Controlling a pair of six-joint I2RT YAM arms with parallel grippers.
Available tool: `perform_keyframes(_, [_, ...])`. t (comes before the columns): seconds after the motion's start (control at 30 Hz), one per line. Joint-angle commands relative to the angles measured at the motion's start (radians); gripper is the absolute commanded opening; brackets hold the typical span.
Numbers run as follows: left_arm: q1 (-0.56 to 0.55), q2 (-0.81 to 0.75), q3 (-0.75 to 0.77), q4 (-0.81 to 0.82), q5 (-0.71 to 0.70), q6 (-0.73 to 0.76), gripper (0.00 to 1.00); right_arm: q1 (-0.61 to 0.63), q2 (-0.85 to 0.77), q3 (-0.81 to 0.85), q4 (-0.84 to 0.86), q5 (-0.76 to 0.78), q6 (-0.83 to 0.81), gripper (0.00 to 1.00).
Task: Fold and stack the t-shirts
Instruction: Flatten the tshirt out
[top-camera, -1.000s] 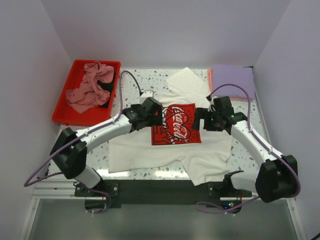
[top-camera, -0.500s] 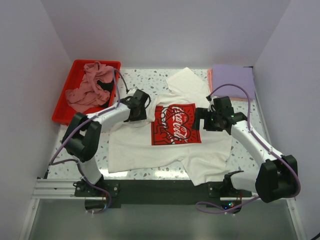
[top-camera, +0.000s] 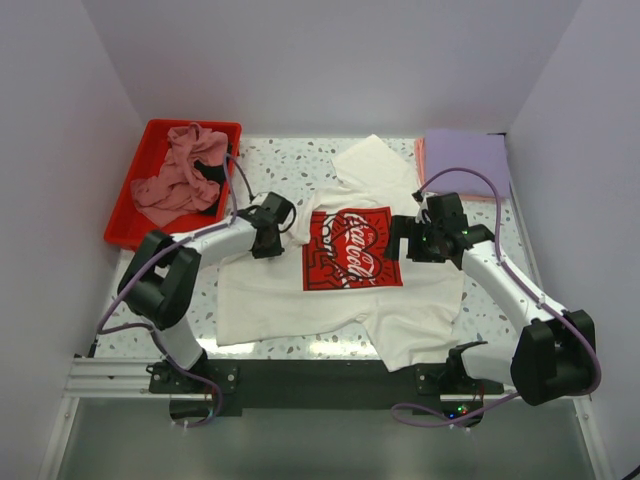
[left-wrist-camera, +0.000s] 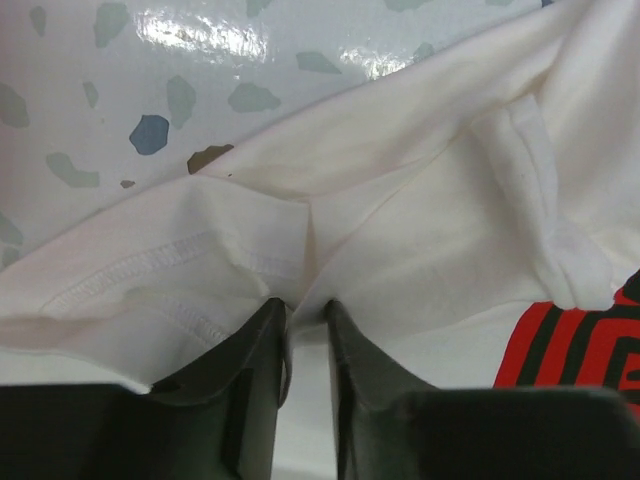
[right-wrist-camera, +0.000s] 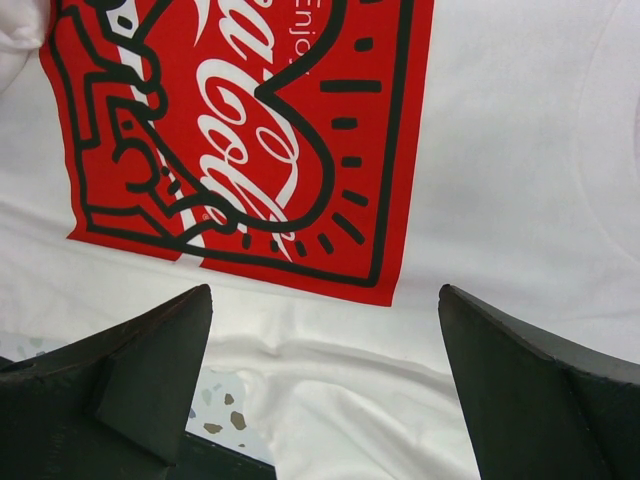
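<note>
Left tool (left-wrist-camera: 305, 308) drew back, pinching white t-shirt (top-camera: 280, 295) lying lengthwise left-right; right tool (right-wrist-camera: 325, 296) gaping.

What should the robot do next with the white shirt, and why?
Probably lift the left gripper a little, to check that the cloth comes up with it. Its jaws are pinched on a raised ridge of the white t-shirt near the bottom hem. The right gripper hangs open above the shirt and holds nothing, so the left side looks ready to start the fold.
</note>
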Motion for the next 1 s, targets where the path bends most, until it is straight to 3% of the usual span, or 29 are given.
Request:
perform_keyframes(0.0, [0.003, -0.049, -0.016, 0.044, 0.034, -0.021, 0.22, -0.003, -0.016, -0.008, 0.026, 0.0, -0.003, 0.99])
perform_keyframes(0.17, [0.003, -0.061, -0.019, 0.05, 0.021, -0.017, 0.0, -0.001, -0.021, -0.009, 0.026, 0.001, -0.003, 0.99])
perform_keyframes(0.53, [0.012, -0.071, 0.14, 0.039, -0.19, 0.081, 0.0, -0.003, -0.012, -0.006, 0.025, 0.001, -0.005, 0.99])
perform_keyframes(0.87, [0.104, 0.04, 0.266, 0.044, -0.199, 0.097, 0.0, -0.001, 0.005, 0.004, 0.017, 0.015, -0.006, 0.99])
perform_keyframes(0.97, [0.138, 0.095, 0.303, 0.033, -0.204, 0.083, 0.04, -0.001, 0.013, 0.011, 0.014, 0.023, -0.006, 0.99])
